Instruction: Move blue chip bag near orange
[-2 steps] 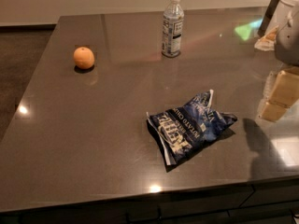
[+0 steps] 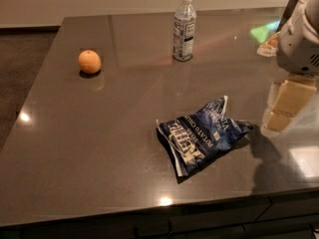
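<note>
Well, nearest me the blue chip bag (image 2: 202, 136) lies crumpled on the table (image 2: 99, 143), its contents unseen. The gripper (image 2: 281, 108) hovers just right of it; its grip stands wide open. Best to pinch a raised crease, then carry the bag left and back to the orange (image 2: 89, 61). Farthest, a capped bottle (image 2: 184, 29) stands upright.

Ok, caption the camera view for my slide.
Gripper hovers right of the blue chip bag; orange sits far left.
</note>
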Robot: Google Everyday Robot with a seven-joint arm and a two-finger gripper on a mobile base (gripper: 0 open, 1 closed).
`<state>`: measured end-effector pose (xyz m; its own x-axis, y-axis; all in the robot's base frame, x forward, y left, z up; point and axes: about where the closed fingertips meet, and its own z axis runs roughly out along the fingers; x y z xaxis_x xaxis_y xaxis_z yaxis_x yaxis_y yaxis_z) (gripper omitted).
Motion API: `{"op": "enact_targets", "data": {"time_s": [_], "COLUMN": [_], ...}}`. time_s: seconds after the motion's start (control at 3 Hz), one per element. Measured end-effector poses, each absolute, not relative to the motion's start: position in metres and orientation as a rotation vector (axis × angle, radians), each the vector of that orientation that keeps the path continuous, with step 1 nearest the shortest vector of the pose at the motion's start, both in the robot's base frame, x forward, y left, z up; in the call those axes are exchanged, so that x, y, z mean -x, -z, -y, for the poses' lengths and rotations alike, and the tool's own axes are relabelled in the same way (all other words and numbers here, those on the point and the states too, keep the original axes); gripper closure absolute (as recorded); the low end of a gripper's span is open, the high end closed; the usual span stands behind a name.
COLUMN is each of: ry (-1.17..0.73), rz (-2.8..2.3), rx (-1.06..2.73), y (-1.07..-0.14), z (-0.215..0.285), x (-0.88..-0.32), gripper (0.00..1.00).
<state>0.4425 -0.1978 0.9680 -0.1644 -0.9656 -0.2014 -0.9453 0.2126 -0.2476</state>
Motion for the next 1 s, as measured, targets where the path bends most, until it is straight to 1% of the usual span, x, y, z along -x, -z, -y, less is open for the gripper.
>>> {"op": "enact_targets", "data": {"time_s": [0.33,1.0], "ry": [0.061,0.024], "rz": [-2.136,-2.090], "rx": [1.840,1.892], "y": [-0.951,-0.922], "z": [0.176,0.156], "x": [-0.446,-0.454], "gripper": [0.00,0.00]}}
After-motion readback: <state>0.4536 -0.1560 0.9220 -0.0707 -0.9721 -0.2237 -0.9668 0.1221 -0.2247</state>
